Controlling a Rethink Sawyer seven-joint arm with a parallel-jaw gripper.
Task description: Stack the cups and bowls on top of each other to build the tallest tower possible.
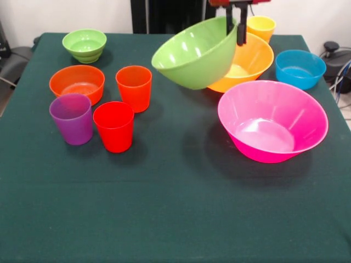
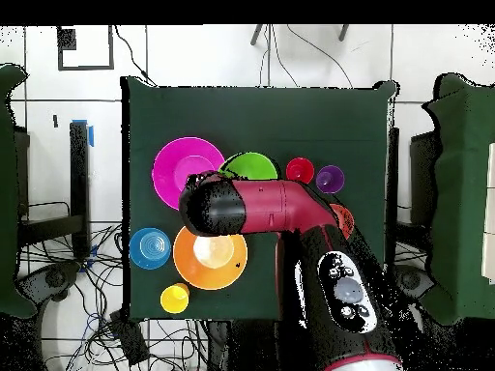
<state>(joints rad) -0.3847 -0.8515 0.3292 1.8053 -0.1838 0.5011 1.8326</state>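
The robot's arm point(image 2: 290, 208) is dark red with black parts. Seen from above, it is thick and round like a tube, with a fat black end cap. Farther back from the claw, the arm has a black panel with small round grey buttons. The claw point(image 1: 235, 27) has thin black fingers point(image 1: 241, 30) under a red block.

I get bright, even light from above; soft shadows sit under the glossy translucent pink plastic bowl point(image 1: 272, 120) on the dark green worktop point(image 1: 164, 213), with white glints inside it.
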